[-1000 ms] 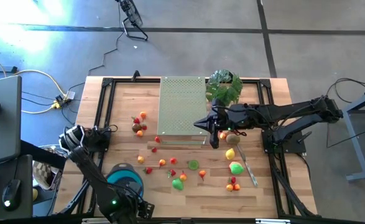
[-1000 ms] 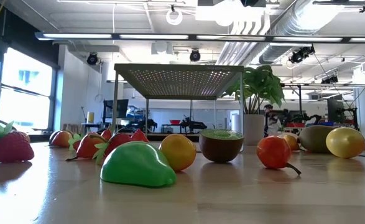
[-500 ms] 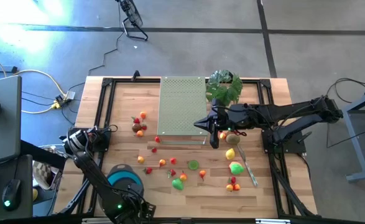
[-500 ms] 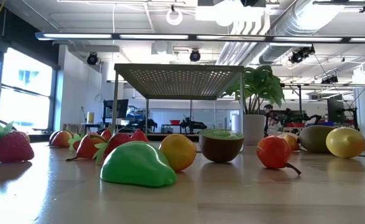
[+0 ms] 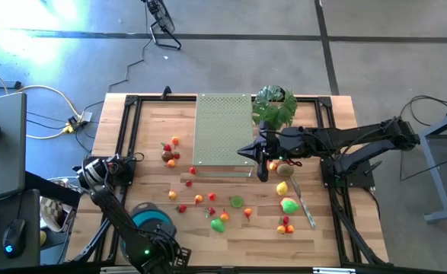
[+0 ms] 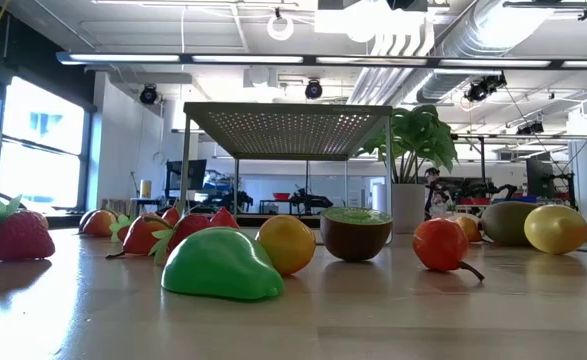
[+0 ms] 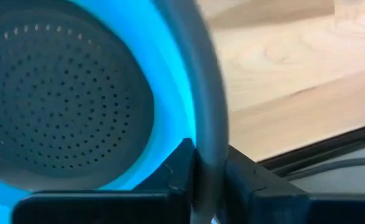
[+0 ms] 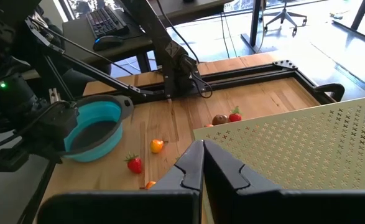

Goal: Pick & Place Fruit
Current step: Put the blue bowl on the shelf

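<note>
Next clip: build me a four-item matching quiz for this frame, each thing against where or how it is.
Things:
1. left hand
2. right hand
3. knife
4. plant

States:
A. lying flat beside the green pear
B. shut on the blue bowl rim
C. shut, empty, by the perforated rack
D. standing at the table far edge

Pairs: 1-B; 2-C; 3-A; 4-D

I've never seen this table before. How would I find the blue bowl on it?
Start at the wooden table seen from above and go to its near left corner, where the left arm reaches in. The blue bowl sits there with the left gripper closed on its grey rim. It is round, bright blue, full of tiny holes and far bigger than the small toy fruits scattered beside it.
</note>
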Controlling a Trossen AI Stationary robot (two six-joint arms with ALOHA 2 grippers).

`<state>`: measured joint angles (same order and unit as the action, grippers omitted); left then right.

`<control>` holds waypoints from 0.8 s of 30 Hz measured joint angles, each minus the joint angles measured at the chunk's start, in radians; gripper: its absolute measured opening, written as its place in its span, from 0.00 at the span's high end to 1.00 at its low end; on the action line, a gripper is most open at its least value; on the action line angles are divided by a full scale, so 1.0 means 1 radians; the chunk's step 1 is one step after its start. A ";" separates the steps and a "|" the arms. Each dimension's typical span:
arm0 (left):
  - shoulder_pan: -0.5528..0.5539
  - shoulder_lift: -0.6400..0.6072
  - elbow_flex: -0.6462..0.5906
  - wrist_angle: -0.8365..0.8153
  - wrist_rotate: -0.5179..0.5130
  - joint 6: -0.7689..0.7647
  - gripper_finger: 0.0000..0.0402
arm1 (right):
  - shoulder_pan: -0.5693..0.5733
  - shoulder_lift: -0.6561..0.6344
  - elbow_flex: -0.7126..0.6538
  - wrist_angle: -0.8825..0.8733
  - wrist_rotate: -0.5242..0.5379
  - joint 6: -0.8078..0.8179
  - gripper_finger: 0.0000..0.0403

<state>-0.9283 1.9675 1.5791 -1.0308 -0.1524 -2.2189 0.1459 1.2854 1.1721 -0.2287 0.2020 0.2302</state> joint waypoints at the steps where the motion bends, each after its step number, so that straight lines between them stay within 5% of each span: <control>1: 0.000 0.000 0.000 -0.004 0.000 0.003 0.91 | 0.000 0.000 0.000 0.000 0.000 0.000 0.99; 13: 0.000 0.000 0.009 -0.022 0.005 0.003 0.93 | 0.000 0.000 0.000 0.000 0.000 -0.026 0.99; 24: 0.011 0.001 0.229 -0.296 0.010 0.061 0.96 | 0.000 0.000 0.000 0.000 0.000 -0.033 0.99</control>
<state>-0.9169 1.9682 1.8083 -1.3266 -0.1419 -2.1583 0.1459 1.2854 1.1721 -0.2283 0.2020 0.1968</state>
